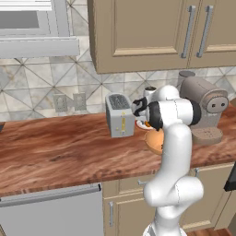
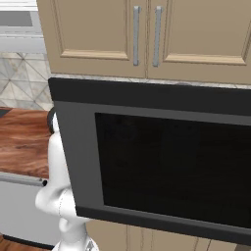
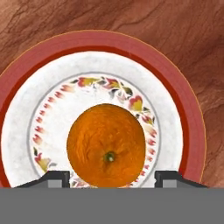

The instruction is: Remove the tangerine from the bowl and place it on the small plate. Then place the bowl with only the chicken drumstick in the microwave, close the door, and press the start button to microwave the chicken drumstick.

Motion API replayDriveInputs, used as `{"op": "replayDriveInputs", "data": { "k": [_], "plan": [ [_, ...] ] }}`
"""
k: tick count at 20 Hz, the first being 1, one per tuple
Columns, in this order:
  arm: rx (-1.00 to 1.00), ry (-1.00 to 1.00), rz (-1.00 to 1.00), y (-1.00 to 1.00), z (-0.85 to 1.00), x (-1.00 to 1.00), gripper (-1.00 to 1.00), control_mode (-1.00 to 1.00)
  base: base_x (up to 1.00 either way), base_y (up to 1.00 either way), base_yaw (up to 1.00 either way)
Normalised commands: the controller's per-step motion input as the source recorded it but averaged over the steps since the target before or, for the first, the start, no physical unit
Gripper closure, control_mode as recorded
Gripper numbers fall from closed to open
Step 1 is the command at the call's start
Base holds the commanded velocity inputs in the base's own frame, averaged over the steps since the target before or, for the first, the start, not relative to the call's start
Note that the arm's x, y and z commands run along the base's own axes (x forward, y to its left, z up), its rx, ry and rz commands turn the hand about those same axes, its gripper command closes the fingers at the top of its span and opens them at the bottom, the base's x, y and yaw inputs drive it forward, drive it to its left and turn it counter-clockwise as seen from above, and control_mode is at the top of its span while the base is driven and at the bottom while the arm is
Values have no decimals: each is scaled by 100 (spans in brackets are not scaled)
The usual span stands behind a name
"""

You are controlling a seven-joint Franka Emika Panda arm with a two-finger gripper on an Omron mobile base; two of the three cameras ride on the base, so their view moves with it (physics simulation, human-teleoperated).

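Bright orange against white, the tangerine (image 3: 106, 145) is sitting on the small plate (image 3: 175, 131), a white disc with a painted floral ring and a red rim, lying on the reddish wooden counter (image 3: 183, 39). In the hand view the gripper (image 3: 113, 177) is hanging directly over the tangerine, its two dark fingertips (image 3: 56, 176) standing on either side of the fruit with a visible gap between each tip and the peel. The jaws are standing wider than the tangerine and are gripping nothing.

In the left base view the white arm is bending down over the counter just to the right of the toaster (image 1: 119, 114). The glossy orange-brown bowl (image 1: 155, 141) is peeking out from behind the arm, just beside the toaster and nearer the camera. The drumstick cannot be made out from here. The microwave's door (image 2: 162, 162) is hanging open, swung out across the right base view.

Judging from this, the first step is finishing: the fruit is resting on the plate and looks released. The next move is calling for a straight lift clear of the tangerine without nudging it, then a shift across to the bowl beside the toaster and a firm pinch on its rim, since a wide shallow bowl will tip easily if lifted from one edge.
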Motion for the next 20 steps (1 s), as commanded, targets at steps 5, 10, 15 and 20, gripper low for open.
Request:
{"op": "replayDriveInputs", "data": {
  "k": [5, 10, 15, 20],
  "plan": [
    [0, -1, 0, 0, 24, -26, -100, -100, 0, 0, 0],
    [0, -5, 0, 0, 30, -49, -100, -100, 0, 0, 0],
    [0, -5, 0, 0, 19, -63, -100, -100, 0, 0, 0],
    [0, -7, 1, 9, 14, -37, -100, -100, 0, 0, 0]
  ]
}}
